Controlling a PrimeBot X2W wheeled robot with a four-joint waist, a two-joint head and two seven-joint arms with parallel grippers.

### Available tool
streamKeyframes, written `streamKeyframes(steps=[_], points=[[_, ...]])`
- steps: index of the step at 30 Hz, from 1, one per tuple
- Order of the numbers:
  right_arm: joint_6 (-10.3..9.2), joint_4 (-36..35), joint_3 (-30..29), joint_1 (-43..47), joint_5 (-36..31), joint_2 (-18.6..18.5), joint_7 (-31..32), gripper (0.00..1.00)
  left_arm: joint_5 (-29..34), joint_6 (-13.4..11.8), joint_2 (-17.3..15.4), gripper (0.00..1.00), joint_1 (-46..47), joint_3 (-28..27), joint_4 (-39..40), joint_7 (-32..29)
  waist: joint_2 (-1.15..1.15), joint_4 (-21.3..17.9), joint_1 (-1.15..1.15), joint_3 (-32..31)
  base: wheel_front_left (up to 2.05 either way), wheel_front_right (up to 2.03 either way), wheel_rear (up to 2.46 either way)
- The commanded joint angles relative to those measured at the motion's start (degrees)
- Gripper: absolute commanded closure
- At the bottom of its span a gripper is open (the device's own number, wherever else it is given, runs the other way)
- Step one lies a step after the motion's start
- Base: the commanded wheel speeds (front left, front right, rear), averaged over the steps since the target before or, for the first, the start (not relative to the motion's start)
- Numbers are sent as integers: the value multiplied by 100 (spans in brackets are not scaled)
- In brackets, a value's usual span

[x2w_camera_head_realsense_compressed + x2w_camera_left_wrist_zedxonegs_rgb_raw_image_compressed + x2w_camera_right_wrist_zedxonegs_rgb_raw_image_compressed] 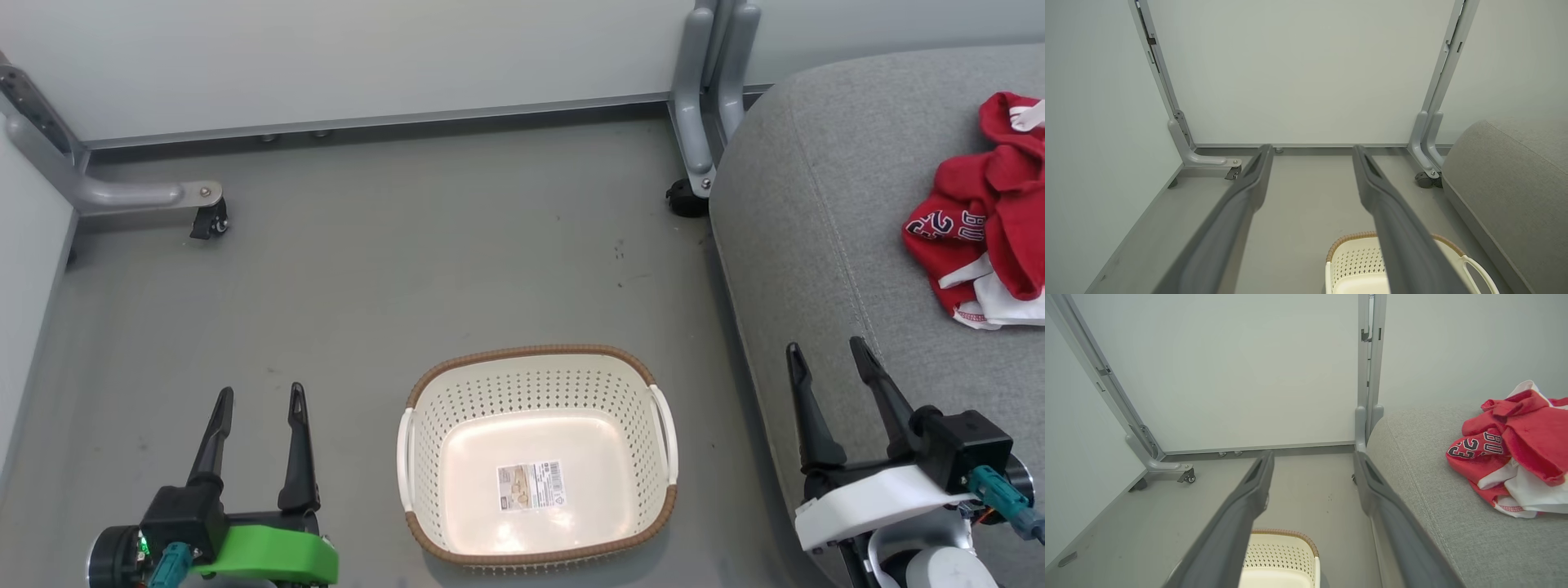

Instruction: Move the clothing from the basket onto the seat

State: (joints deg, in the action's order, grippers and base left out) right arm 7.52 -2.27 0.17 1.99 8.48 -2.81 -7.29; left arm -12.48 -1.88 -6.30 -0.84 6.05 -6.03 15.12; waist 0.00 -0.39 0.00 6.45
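Head view: we are judging it done, with basket (535,353) empty, clothing (992,204) on seat (816,204) upper right, left gripper (261,392) and right gripper (824,345) spread, empty.

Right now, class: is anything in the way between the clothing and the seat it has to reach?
Nothing visible is. The clothing already lies heaped on the seat, and the basket holds just a label. The left gripper and right gripper stand open, clear of the clothing.

Cut off and unreadable
We lose the clothing (992,212) and the seat (816,204) past the head view's right edge; the label (531,486) in the basket (539,353) is too small to read.
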Motion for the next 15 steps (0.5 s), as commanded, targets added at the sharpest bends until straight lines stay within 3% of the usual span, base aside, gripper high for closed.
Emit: streamKeyframes(steps=[1,15], points=[[-6,-36,9,55,20,-16,11,0,77,28,9,0,-86,-6,-40,2,0,-12,0,-20,0,0,0],[-6,-60,50,116,39,-16,66,0,192,88,82,0,-59,-75,-230,3,0,26,0,-82,0,0,0]])
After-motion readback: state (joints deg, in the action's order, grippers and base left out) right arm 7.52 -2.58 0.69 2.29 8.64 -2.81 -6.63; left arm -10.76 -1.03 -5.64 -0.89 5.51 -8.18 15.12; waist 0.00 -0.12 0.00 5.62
